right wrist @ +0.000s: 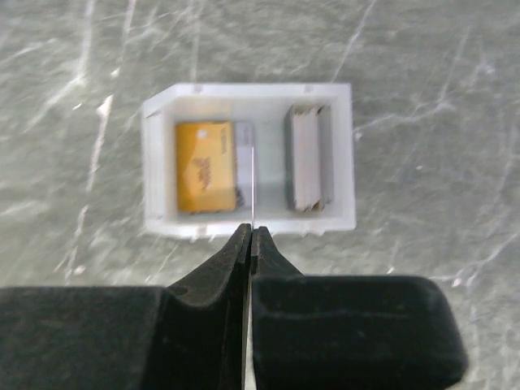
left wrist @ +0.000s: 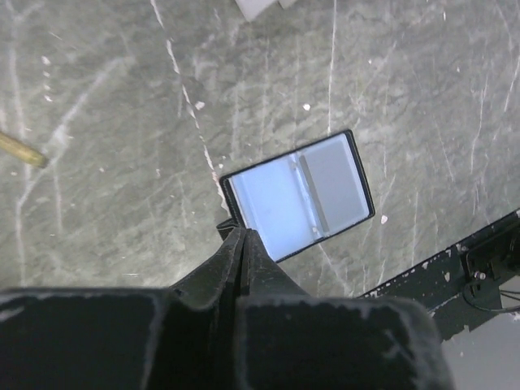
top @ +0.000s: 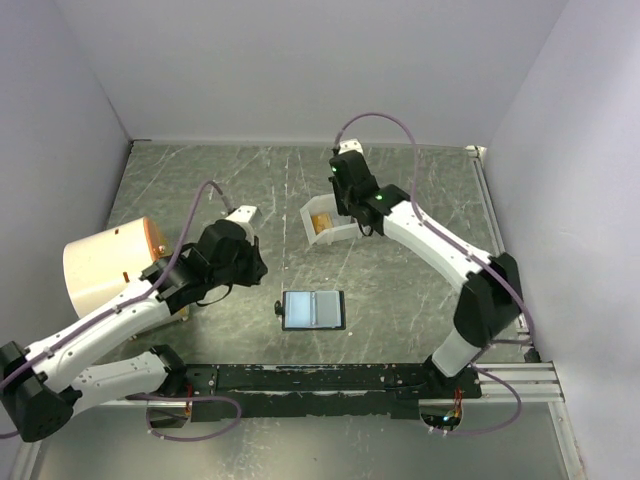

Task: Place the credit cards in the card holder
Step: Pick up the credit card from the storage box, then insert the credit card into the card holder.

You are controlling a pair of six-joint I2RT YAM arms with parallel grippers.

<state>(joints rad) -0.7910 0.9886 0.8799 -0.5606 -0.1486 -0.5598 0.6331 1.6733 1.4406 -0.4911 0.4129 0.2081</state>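
Observation:
The card holder (top: 313, 310) (left wrist: 296, 195) lies open and flat on the table, pale blue-grey inside with a black rim. My left gripper (top: 258, 268) (left wrist: 244, 233) hovers to its left, shut, with nothing visible between its fingers. My right gripper (top: 362, 228) (right wrist: 251, 229) hangs over a white box (top: 330, 222) (right wrist: 248, 93), shut on a thin credit card (right wrist: 253, 187) seen edge-on. A gold-tan credit card (right wrist: 205, 166) lies flat in the box's left half. A stack of cards (right wrist: 307, 158) stands on edge in its right half.
A large tan cylinder (top: 105, 265) sits at the table's left, beside my left arm. A black rail (top: 330, 380) runs along the near edge. A thin brass-coloured rod (left wrist: 20, 150) lies on the table. White walls enclose the table on three sides.

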